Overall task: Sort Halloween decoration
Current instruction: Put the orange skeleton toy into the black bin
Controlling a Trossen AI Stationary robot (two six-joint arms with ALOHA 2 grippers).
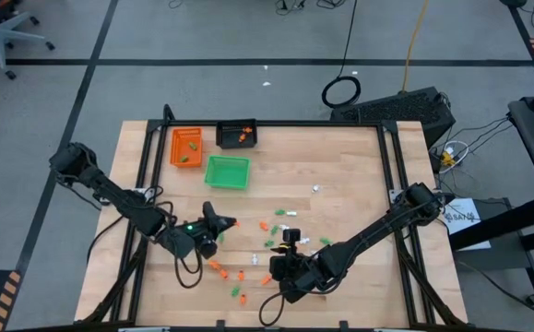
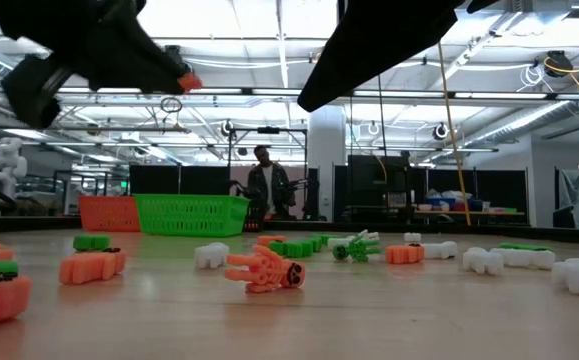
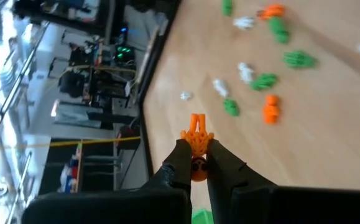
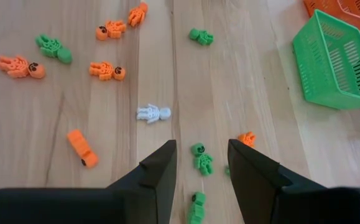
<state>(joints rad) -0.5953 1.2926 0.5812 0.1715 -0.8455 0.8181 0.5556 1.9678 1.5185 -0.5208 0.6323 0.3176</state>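
Small orange, green and white skeleton-shaped pieces (image 1: pixel 268 242) lie scattered flat on the wooden table. They show close up in the right wrist view (image 4: pixel 105 70) and in the low view (image 2: pixel 265 270). My left gripper (image 3: pixel 197 149) is above the table's near-left part (image 1: pixel 222 222), shut on one orange piece. My right gripper (image 4: pixel 201 152) is open and hangs over the cluster near the table's middle (image 1: pixel 288 245). A green piece (image 4: pixel 201 158) lies on the table below the gap between its fingers. My left gripper pinches an orange skeleton piece between its two fingers. The round head end (image 3: pixel 198 169) sits between the fingers, and the body end (image 3: pixel 197 129) sticks out past the fingertips. The piece is lifted clear of the table, as the low view shows (image 2: pixel 187 81).
Three small trays stand at the far-left of the table: orange (image 1: pixel 185 146), black (image 1: pixel 237 135) and green (image 1: pixel 227 171). The orange and black ones hold a few pieces. Bare wood lies on the table's far right part (image 1: pixel 359 175). A person (image 2: pixel 267 185) stands in the room beyond.
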